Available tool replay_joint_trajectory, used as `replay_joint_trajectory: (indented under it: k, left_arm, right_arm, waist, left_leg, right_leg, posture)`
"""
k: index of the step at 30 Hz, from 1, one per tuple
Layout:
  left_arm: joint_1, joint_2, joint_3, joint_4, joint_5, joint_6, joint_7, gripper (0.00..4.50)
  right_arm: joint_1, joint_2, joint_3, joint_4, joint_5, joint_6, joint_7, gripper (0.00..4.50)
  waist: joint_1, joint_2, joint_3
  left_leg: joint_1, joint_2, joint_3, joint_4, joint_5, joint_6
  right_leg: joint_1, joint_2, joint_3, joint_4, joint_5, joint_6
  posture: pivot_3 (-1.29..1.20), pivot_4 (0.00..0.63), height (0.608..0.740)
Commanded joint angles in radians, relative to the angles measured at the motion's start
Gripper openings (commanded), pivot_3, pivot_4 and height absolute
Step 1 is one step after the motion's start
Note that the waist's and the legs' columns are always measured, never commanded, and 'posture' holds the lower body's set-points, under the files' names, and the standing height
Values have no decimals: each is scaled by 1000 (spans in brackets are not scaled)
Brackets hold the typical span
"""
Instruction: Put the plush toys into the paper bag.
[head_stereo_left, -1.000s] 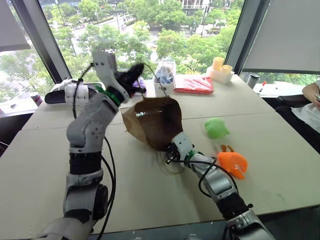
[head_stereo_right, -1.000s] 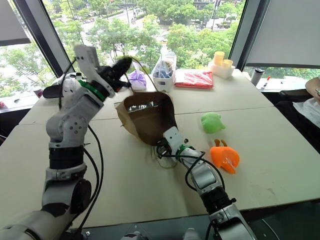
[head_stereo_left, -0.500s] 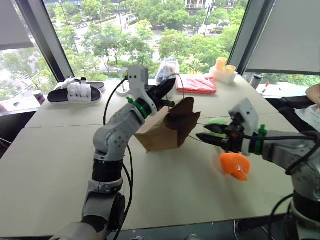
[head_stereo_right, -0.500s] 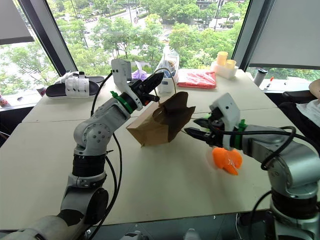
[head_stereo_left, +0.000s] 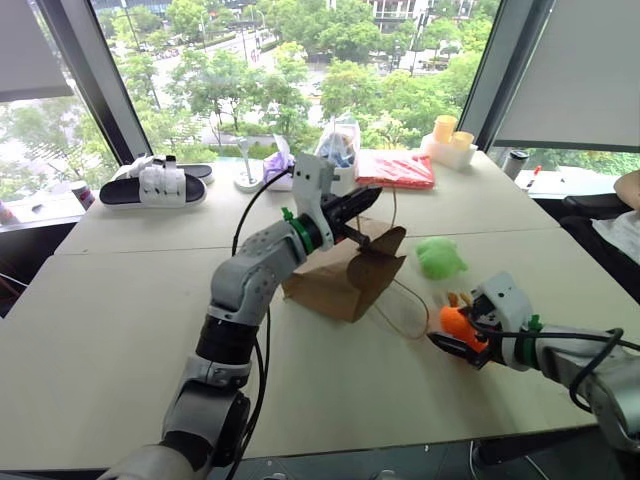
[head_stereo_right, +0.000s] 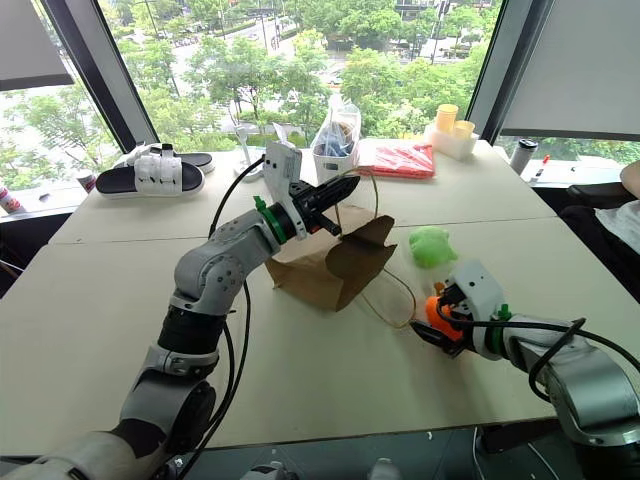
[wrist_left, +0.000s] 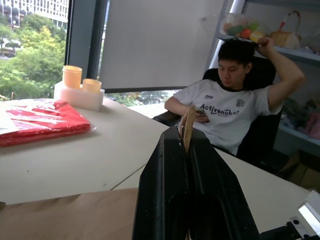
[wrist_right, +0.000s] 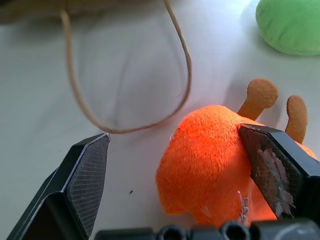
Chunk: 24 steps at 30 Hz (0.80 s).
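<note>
The brown paper bag (head_stereo_left: 335, 285) lies on the table with its mouth turned towards the toys. My left gripper (head_stereo_left: 366, 199) is shut on one of the bag's string handles and holds it lifted; in the left wrist view a brown cord (wrist_left: 188, 124) is pinched between the fingers. The orange plush toy (wrist_right: 210, 165) lies to the right of the bag, beside its string handle (wrist_right: 125, 90). My right gripper (wrist_right: 180, 167) is open and low over the table, one finger on each side of the orange toy. The green plush toy (head_stereo_left: 437, 257) sits just beyond it.
At the table's far side stand a clear plastic bag (head_stereo_left: 333, 148), a red packet (head_stereo_left: 395, 168), yellow cups (head_stereo_left: 443, 130), a purple pouch (head_stereo_left: 274, 166) and sandals (head_stereo_left: 152, 185). A person (wrist_left: 230, 110) sits in a chair to the right.
My right gripper has come out of the bag, opened wide and moved to straddle the orange toy. My left gripper carried the bag's handle to the right.
</note>
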Motion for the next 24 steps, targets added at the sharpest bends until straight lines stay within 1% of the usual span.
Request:
replay_joint_trajectory:
  k: [1,2,3,6,7,9,11,14,15,16,18,20,22,24]
  left_arm:
    - [-7,25,-2,-21,24,-37,-35,0]
    - [-8,29,3,-22,25,-37,-38,0]
    - [-13,29,11,-21,24,-37,-36,0]
    - [-23,28,21,-8,27,-44,-32,0]
    - [-24,29,23,-4,32,-50,-30,0]
    - [-25,30,24,1,36,-56,-29,0]
    - [-25,28,26,5,37,-60,-31,0]
    - [-24,29,23,19,46,-72,-39,0]
    - [-24,30,22,24,48,-76,-42,0]
    - [-27,30,22,31,50,-81,-45,0]
    - [-35,28,21,47,54,-90,-50,0]
    - [-41,27,20,63,59,-103,-61,0]
    - [-48,28,20,86,66,-118,-73,0]
    - [-54,29,21,104,69,-126,-81,0]
  right_arm:
    - [21,-89,182,79,-228,-212,-51,4448]
    - [19,-114,229,114,-297,-280,-67,4448]
    - [12,-123,250,143,-335,-326,-80,4448]
    - [0,-122,261,198,-381,-409,-90,4448]
    - [-3,-126,261,213,-402,-445,-95,4212]
    - [-10,-116,242,236,-420,-482,-104,3602]
    - [-23,-94,208,243,-402,-482,-102,2671]
    - [-41,-81,156,234,-387,-458,-101,982]
    - [-38,-80,140,229,-382,-441,-95,459]
    - [-33,-84,128,225,-380,-429,-85,31]
    - [-23,-88,106,210,-367,-413,-61,31]
    - [-44,-75,68,164,-320,-385,-32,31]
    - [-107,-56,42,99,-249,-342,7,31]
    - [-200,-7,22,52,-165,-253,14,31]
  waist:
    - [-1,0,0]
    - [-1,0,0]
    - [-1,0,0]
    - [0,-1,0]
    - [1,-1,0]
    - [2,-1,0]
    - [2,-1,0]
    - [1,-1,0]
    - [0,-1,0]
    - [1,-1,0]
    - [1,-1,0]
    - [1,-1,0]
    - [-2,-1,0]
    - [-11,0,0]
  left_leg:
    - [0,0,0,0,0,0]
    - [0,0,0,0,0,0]
    - [0,0,1,0,1,-2]
    - [0,0,0,1,2,-3]
    - [0,0,0,2,1,-3]
    - [0,0,0,3,1,-2]
    - [0,0,-1,4,1,-2]
    - [0,0,-1,4,1,-2]
    - [0,0,-1,4,1,-2]
    - [0,0,-1,4,1,-2]
    - [0,0,-1,3,1,-2]
    - [0,0,-1,3,1,-2]
    - [0,0,-1,3,1,-1]
    - [0,0,0,3,1,-1]
  right_leg:
    - [0,0,0,0,0,0]
    - [0,0,0,0,0,0]
    - [0,0,0,0,0,0]
    - [2,0,0,-1,0,0]
    - [2,0,0,-1,0,0]
    - [3,0,0,-1,0,1]
    - [4,0,0,-1,0,1]
    - [3,0,0,-1,0,1]
    - [3,0,0,-1,0,1]
    - [3,0,0,-1,0,1]
    - [3,0,0,-1,0,1]
    - [3,0,0,-1,0,1]
    - [3,0,0,-1,0,1]
    - [3,0,0,-1,0,1]
  posture:
    - [0,150,740]
    - [0,150,740]
    - [0,150,740]
    - [0,150,740]
    - [0,150,740]
    - [0,150,740]
    - [0,150,740]
    - [0,150,740]
    - [0,150,740]
    - [0,150,740]
    - [0,150,740]
    - [0,150,740]
    - [0,150,740]
    - [0,150,740]
